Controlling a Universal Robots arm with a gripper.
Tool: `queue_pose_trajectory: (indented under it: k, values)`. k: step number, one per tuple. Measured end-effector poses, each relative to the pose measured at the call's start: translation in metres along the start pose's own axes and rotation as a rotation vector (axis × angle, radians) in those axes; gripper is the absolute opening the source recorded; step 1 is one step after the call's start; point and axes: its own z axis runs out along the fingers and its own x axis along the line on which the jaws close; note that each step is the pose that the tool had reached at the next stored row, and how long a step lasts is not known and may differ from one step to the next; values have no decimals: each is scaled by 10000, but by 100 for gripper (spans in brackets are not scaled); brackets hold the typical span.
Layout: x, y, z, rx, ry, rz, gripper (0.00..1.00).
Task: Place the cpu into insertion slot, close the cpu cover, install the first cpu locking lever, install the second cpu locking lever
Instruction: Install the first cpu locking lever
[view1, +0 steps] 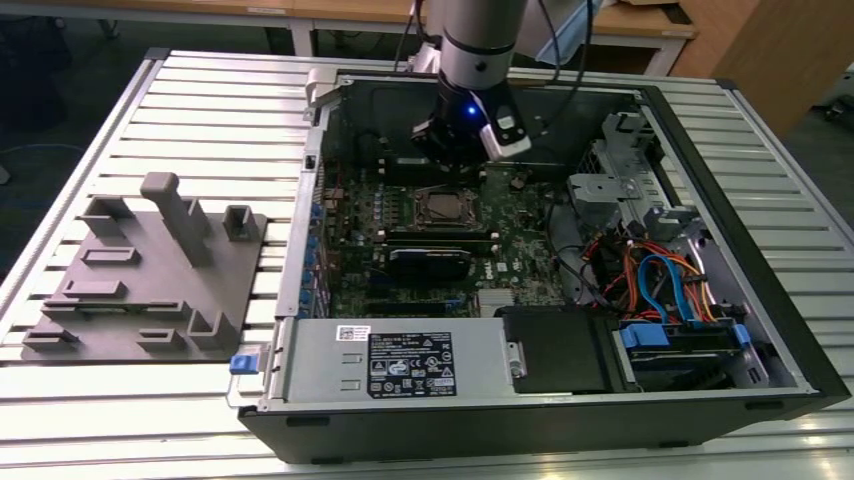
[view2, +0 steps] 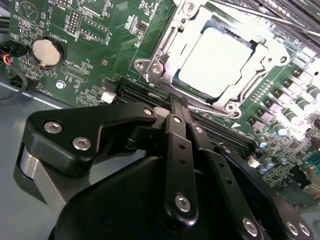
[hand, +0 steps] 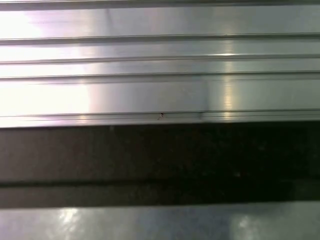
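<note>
Silver cpu (view2: 216, 61) sits under the cpu cover (view2: 165, 47); gripper (view2: 176, 107) fingers pressed together, empty.

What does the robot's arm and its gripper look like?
The arm is a thick silver-grey tube with a black band, a blue light glowing low on it and black cables trailing off behind it. A small white box sits at its wrist. In the second wrist view the gripper is glossy black, built from jointed links fastened with shiny silver screws.
</note>
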Motion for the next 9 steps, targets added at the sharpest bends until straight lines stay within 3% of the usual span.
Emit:
queue_pose_trajectory:
  k: [9]
  values:
    - [-21,-2,54,0,-1,0,10]
